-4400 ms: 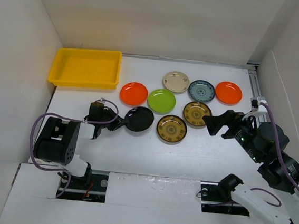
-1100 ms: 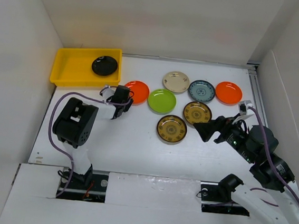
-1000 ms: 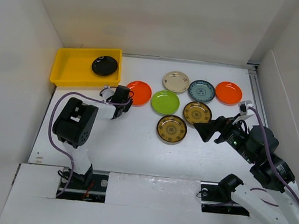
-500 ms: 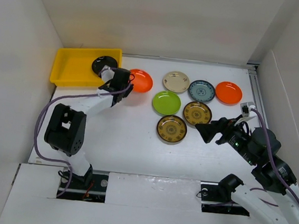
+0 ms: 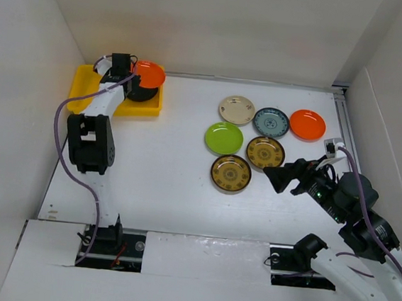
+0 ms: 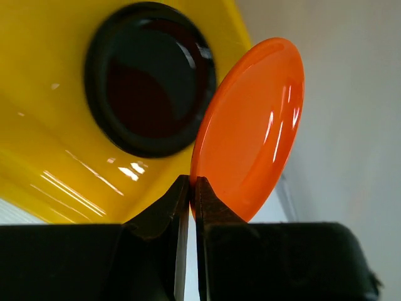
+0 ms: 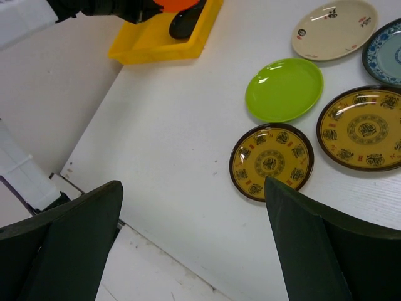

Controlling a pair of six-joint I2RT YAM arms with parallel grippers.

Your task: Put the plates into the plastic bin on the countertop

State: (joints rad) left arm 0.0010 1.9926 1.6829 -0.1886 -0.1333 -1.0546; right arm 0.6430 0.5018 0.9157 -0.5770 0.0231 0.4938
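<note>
Ok so an orange plate is pinched by its rim in the left gripper, jaws clamped tight on the edge. It's held tilted up on edge over the right end of the plastic bin. The rim is probably gripped because a flat shallow plate can't really be grabbed any other way. It's likely kept high so the bin's raised wall gets cleared. A black plate is already lying in the bin just below it, so some overlap may be intended.

The right gripper is held spread wide with nothing in it, near a gold-patterned plate, likely lined up for that one.

The pinch itself is best shown in the left wrist view; from the top camera it can also be made out. The six plates out on the countertop are only seen together from above. The second orange plate is missed by the right wrist view.
</note>
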